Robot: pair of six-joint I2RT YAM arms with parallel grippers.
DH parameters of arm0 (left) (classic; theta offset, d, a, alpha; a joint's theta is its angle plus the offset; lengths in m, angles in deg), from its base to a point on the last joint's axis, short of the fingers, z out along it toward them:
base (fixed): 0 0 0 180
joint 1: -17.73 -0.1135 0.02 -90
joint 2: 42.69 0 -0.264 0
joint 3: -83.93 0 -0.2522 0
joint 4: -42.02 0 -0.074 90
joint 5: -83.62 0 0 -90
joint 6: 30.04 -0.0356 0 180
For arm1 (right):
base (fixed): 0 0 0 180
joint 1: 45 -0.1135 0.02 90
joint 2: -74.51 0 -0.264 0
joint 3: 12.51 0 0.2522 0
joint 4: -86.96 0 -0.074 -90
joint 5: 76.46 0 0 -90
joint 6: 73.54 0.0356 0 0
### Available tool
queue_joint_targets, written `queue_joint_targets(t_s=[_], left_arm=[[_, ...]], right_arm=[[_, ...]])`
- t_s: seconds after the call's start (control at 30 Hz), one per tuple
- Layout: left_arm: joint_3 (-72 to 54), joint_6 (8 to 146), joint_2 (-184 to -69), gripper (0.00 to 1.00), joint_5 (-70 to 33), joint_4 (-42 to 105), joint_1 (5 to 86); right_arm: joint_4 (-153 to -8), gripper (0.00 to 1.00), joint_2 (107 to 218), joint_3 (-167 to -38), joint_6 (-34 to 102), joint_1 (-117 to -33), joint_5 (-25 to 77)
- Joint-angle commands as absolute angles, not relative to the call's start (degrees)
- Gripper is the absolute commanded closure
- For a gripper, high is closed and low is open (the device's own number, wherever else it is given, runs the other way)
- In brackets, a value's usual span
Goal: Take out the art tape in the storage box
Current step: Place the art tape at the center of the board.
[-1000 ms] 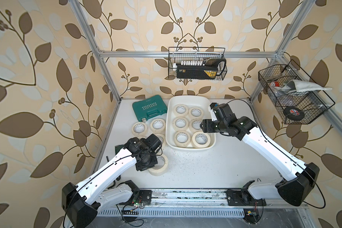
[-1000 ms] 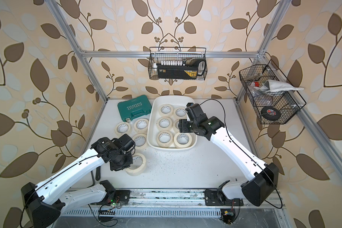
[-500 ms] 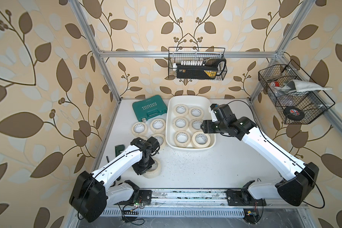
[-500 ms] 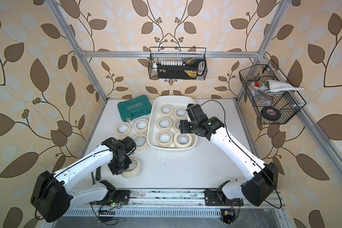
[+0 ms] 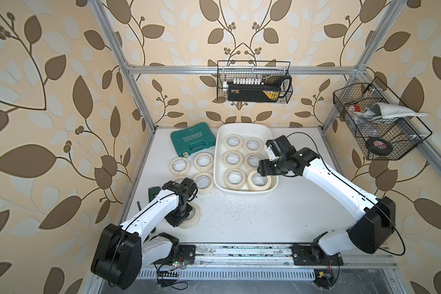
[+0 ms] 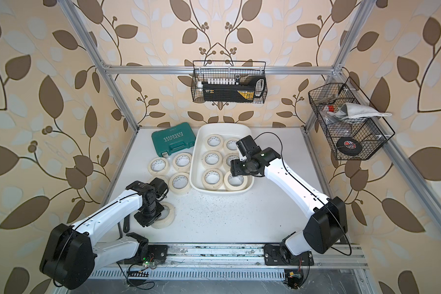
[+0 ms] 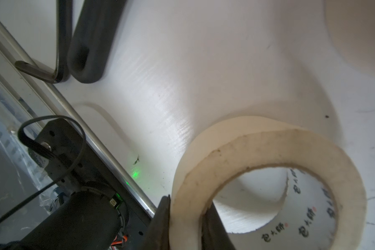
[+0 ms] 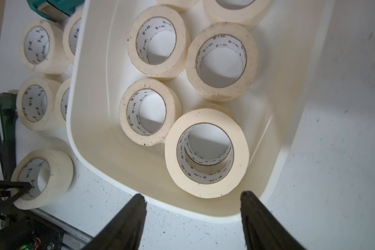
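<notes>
Several cream tape rings (image 8: 171, 151), smooth white tub (image 8: 95, 108)

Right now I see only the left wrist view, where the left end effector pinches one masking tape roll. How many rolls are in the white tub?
Observer: From above, six masking tape rolls show in the white tub.
Operator: Is any stacked?
Observer: Yes. In the right wrist view the corner roll nearest the right arm lies on a lower roll.
Operator: And the right end effector?
Observer: The right end effector hangs open above that corner.
</notes>
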State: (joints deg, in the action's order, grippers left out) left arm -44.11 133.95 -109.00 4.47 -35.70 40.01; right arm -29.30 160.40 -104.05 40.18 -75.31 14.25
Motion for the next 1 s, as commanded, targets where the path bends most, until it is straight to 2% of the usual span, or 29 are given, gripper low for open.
queue_joint_targets(t_s=[0.0, 0.1, 0.47, 0.67, 0.8, 0.97], left_arm=[[-44.3, 133.5, -108.3, 0.99, 7.7, -36.2, 38.8], [-44.3, 133.7, -107.7, 0.89, 9.4, -36.1, 38.1], [-44.3, 131.3, -109.2, 0.86, 12.1, -33.6, 34.8], [-45.3, 130.9, -110.5, 0.80, 10.8, -31.5, 34.1], [-45.9, 130.8, -110.5, 0.72, 10.7, -30.4, 33.8], [-46.3, 130.5, -110.6, 0.69, 10.8, -29.7, 33.5]], right_arm=[[-26.2, 0.29, 160.9, -106.5, 38.3, -75.2, 16.0], [-25.3, 0.29, 161.7, -106.5, 36.6, -75.2, 15.8], [-19.7, 0.29, 166.5, -109.0, 32.6, -75.2, 14.2], [-18.7, 0.29, 169.1, -110.4, 32.1, -75.2, 13.5], [-18.5, 0.29, 169.8, -111.1, 31.8, -75.2, 13.5], [-18.5, 0.29, 170.1, -111.4, 31.6, -75.2, 13.5]])
